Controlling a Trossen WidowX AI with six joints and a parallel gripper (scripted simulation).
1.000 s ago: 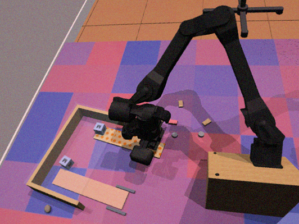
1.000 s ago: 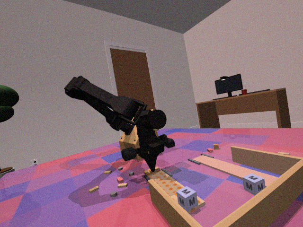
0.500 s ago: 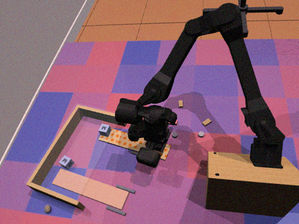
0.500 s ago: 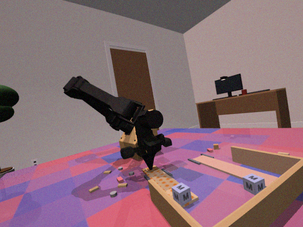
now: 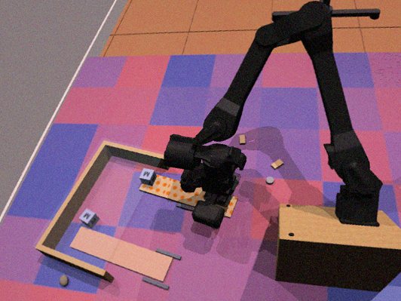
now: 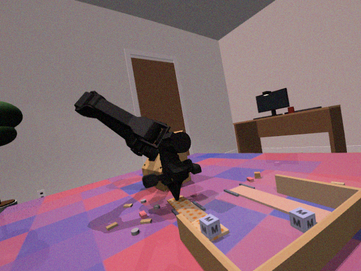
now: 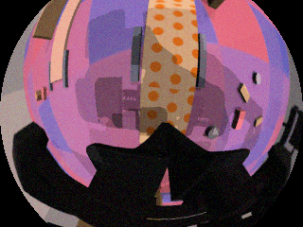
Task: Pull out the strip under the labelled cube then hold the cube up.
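Note:
An orange-dotted strip [image 5: 167, 189] [image 6: 189, 211] [image 7: 167, 57] lies on the floor with its far end inside the wooden frame [image 5: 76, 188] [image 6: 198, 248]. A grey cube marked M [image 5: 147, 176] [image 6: 210, 226] rests on that far end. My gripper [image 5: 212, 202] [image 6: 176, 196] [image 7: 165, 127] is shut, with its tip pressed down on the near end of the dotted strip. A second cube marked M [image 5: 88, 217] [image 6: 302, 219] sits at the end of a plain peach strip [image 5: 122, 254] [image 6: 262, 199] [image 7: 63, 32], farther off.
Short grey bars [image 5: 168, 253] [image 5: 155, 283] lie beside the plain strip. Small blocks [image 5: 276, 163] and a disc [image 5: 269, 179] are scattered on the floor near the arm. The arm's wooden base block [image 5: 337, 241] stands to the right.

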